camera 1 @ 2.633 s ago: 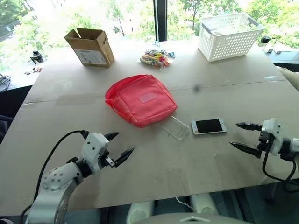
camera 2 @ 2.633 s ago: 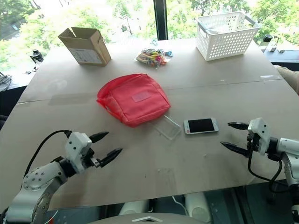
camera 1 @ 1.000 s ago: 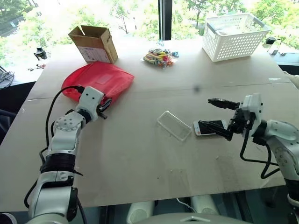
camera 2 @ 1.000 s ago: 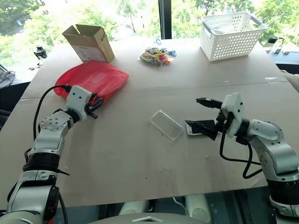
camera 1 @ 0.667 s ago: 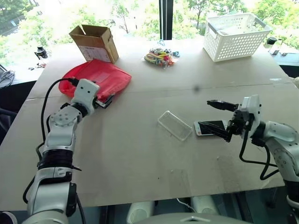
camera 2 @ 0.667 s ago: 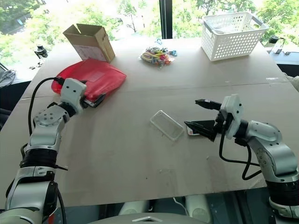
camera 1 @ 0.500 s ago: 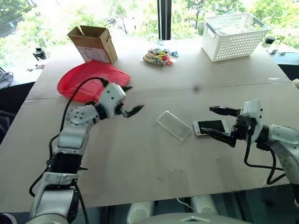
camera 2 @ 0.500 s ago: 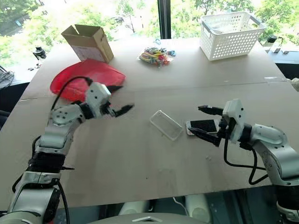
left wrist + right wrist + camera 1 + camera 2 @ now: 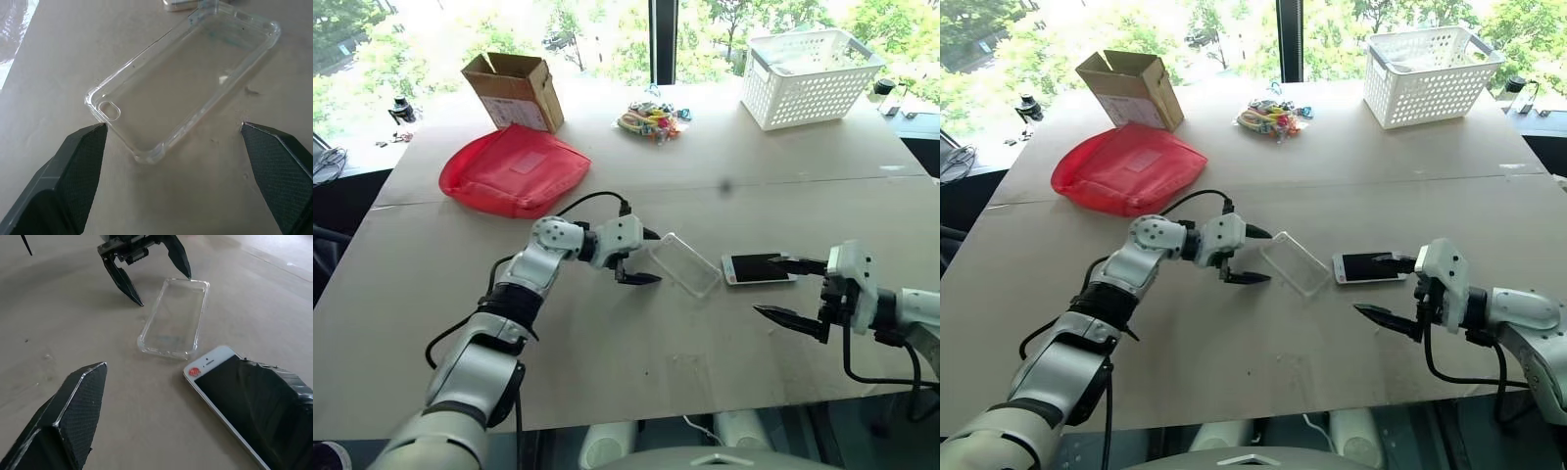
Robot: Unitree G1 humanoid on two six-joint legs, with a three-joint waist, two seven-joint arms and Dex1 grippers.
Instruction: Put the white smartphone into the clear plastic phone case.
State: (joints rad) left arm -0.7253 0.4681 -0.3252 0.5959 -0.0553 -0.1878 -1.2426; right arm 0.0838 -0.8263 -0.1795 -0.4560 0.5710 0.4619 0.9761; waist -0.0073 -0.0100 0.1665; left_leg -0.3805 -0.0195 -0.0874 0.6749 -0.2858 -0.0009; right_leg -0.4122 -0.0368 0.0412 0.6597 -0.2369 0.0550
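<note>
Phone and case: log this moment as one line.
left end effector: open at clear case | right end effector: open by white smartphone | phone: on table, outside case

One smartphone (image 9: 759, 267), one case (image 9: 685, 264)

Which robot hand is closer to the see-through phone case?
The left. The left gripper is open right at one end of the clear plastic phone case, fingers either side of its corner. The right gripper is open past the case's other end, by the white smartphone.
</note>
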